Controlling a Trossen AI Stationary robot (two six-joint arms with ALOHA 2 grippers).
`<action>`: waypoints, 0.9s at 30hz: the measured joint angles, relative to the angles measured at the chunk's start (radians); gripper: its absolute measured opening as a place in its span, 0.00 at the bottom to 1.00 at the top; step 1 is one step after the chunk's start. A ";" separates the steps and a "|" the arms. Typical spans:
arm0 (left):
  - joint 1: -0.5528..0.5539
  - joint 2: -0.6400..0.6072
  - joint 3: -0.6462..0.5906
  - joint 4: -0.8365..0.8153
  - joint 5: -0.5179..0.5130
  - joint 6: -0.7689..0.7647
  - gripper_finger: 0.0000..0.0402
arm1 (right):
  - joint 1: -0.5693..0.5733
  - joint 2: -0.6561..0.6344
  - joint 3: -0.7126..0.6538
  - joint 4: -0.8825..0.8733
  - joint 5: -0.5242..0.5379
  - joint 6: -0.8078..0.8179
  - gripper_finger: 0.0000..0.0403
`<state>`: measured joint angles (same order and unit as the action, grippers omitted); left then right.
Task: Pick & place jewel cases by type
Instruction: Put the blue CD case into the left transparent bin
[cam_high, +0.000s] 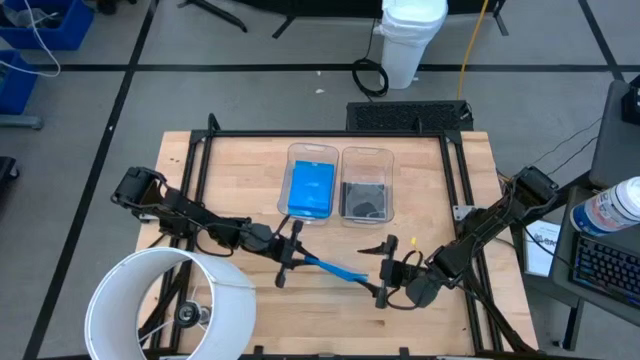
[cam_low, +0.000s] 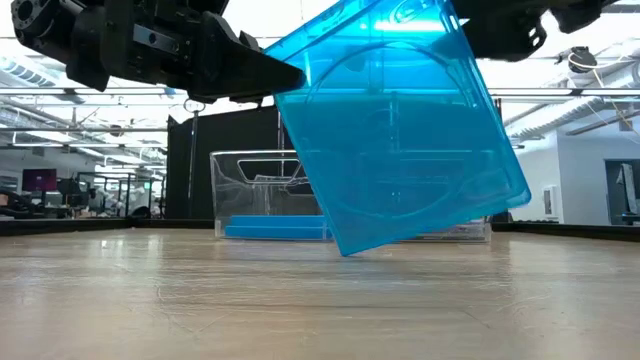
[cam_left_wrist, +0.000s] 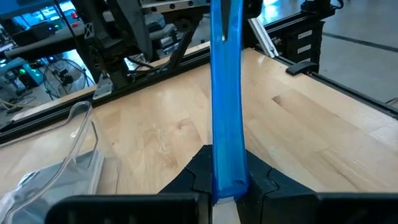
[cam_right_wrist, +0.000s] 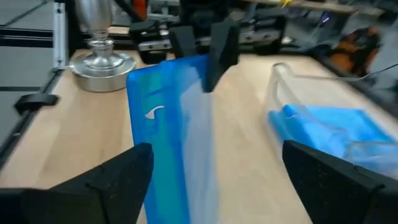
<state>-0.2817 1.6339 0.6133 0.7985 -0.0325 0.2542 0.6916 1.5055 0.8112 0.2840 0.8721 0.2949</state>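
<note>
A bright blue translucent jewel case (cam_low: 400, 130) hangs on edge above the middle of the table; in the high view it is a thin blue strip (cam_high: 335, 268). My left gripper (cam_high: 297, 255) is shut on its left end. My right gripper (cam_high: 378, 270) is open at the case's right end, and its two fingers stand on either side of the case (cam_right_wrist: 168, 124). Two clear bins stand side by side behind: the left bin (cam_high: 312, 152) has blue jewel cases lying flat in it, the right bin (cam_high: 366, 155) has dark ones. My left gripper pinches the case's thin left edge (cam_left_wrist: 225, 180) between its two fingers, near an upper corner (cam_low: 290, 70). The fingers come almost level from the table's left. The case stands on edge and tilted, with its lower corner (cam_low: 345, 250) hanging down. No part of it shows resting on the table.
A big white round lampshade (cam_high: 170, 305) stands at the near left corner, over a silver lamp foot (cam_right_wrist: 102, 59). A black metal frame (cam_high: 330, 133) runs round the table's far and side edges. Bare wood lies in front of the bins.
</note>
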 joint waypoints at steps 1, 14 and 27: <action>0.000 0.000 0.000 0.000 -0.005 0.001 0.09 | -0.009 0.001 0.000 0.000 -0.025 0.009 0.86; 0.004 0.000 0.002 0.006 -0.017 0.006 0.09 | 0.002 -0.025 -0.001 0.052 -0.079 -0.046 0.84; 0.013 0.001 0.002 -0.012 -0.077 -0.001 0.09 | -0.005 -0.027 0.001 0.067 -0.157 -0.012 0.83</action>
<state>-0.2690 1.6344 0.6151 0.7868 -0.1094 0.2535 0.6865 1.4784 0.8120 0.3510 0.7148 0.2830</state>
